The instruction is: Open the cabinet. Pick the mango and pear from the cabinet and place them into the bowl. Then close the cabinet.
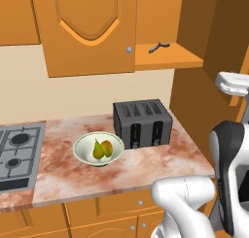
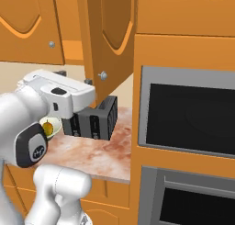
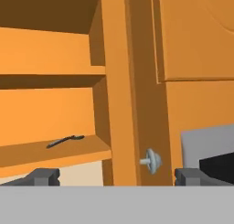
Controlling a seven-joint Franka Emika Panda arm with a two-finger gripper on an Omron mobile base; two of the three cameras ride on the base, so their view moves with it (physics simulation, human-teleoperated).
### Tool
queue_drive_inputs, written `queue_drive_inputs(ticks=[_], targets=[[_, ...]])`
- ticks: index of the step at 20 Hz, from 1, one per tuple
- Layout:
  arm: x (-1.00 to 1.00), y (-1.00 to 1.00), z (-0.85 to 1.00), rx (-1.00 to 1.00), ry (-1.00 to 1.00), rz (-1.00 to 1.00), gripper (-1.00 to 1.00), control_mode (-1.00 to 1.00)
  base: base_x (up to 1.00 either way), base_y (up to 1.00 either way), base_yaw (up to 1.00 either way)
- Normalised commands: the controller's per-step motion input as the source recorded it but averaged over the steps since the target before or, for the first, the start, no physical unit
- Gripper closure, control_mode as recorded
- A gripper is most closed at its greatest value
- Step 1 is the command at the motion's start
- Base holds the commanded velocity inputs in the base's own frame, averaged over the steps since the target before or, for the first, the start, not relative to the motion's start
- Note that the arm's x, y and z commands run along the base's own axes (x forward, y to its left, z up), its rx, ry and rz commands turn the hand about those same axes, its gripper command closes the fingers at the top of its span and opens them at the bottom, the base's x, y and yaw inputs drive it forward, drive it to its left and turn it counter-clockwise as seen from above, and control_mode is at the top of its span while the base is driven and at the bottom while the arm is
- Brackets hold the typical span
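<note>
From my remote station, the cabinet point(image 1: 92, 33) hangs above a marbled counter point(image 1: 146, 166) with its left door shut and its right door point(image 2: 110, 40) swung out, seen edge-on in the hand view with its round silver knob point(image 3: 151, 161) sticking out near the bottom. The gripper point(image 3: 116, 175) faces that door edge with its jaws spread wide, one dark fingertip point(image 3: 43, 176) to either side of the knob and nothing between them; only the very tips of the fingers show above the lower edge, so I cannot tell how close they stand to the door. In the right base view the white body of the hand is in plain sight, but the fingers there are hidden against the door.

The open side of the cabinet shows bare orange shelves; on the lowest lies a thin dark utensil point(image 1: 158, 47), too small for me to name. The upper shelves are cut off at the top of the left base view.

On the counter, the bowl point(image 1: 98, 148) sits just left of a black toaster point(image 1: 142, 123) and right of a grey gas hob point(image 1: 19, 152), which runs off the left edge. Inside the bowl the pear point(image 1: 98, 150) and the mango point(image 1: 107, 147) rest touching, the pear to the left. From the right base view the bowl is largely hidden behind my arm. A built-in oven point(image 2: 188, 114) fills the tall unit to the right.
</note>
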Motion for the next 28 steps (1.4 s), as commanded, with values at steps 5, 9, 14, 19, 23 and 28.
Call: queue_drive_inputs(ticks=[5,9,14,19,23,28], targets=[[0.53,0.0,-0.17,0.0,0.0,0.04,-1.0,-1.0,0.0,0.0,0.0],[0.54,-0.11,-0.18,0.0,0.0,0.12,-1.0,-1.0,0.0,0.0,0.0],[0.32,-0.34,-0.11,0.03,0.0,0.23,-1.0,-1.0,0.0,0.0,0.0],[0.55,-0.26,-0.16,0.01,0.01,0.24,-1.0,-1.0,0.0,0.0,0.0],[1.0,0.31,-0.51,0.01,0.0,0.44,-1.0,-1.0,0.0,0.0,0.0],[1.0,0.8,-0.8,0.0,-0.07,0.32,-1.0,-1.0,0.0,0.0,0.0]])
